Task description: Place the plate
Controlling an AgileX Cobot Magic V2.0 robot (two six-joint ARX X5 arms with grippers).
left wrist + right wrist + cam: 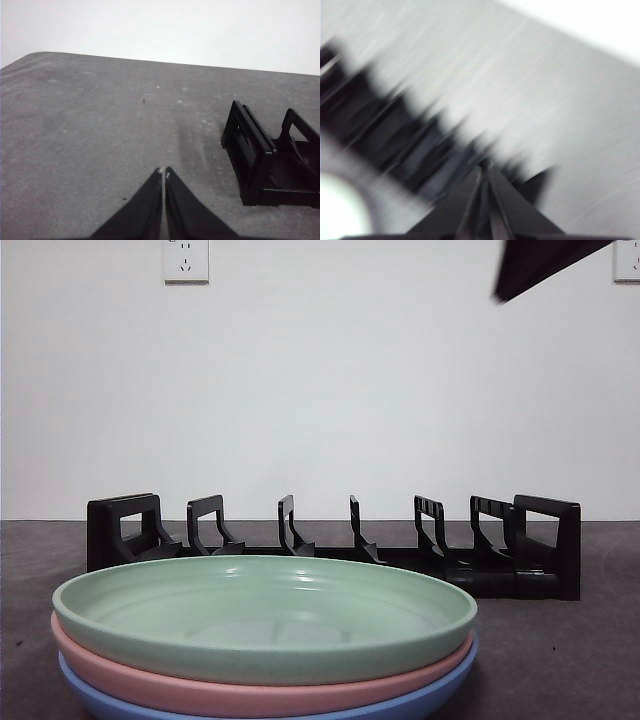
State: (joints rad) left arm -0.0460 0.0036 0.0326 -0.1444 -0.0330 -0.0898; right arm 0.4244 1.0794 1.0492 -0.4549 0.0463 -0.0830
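A stack of three plates sits near in the front view: a green plate (265, 615) on top, a pink plate (200, 692) under it, a blue plate (130, 707) at the bottom. Behind them stands a black slotted dish rack (335, 545), holding nothing. My left gripper (164, 172) is shut and empty over bare table, beside one end of the rack (265, 160). My right gripper (485, 167) is shut and empty above the rack; its view is blurred by motion. A pale blur in that view (340, 215) may be a plate. A black arm tip (540, 265) shows at the top right.
The table (590, 660) is dark grey, with a white wall behind it. Two wall sockets (186, 260) sit high on the wall. Bare tabletop (90, 125) stretches away from the rack's end in the left wrist view.
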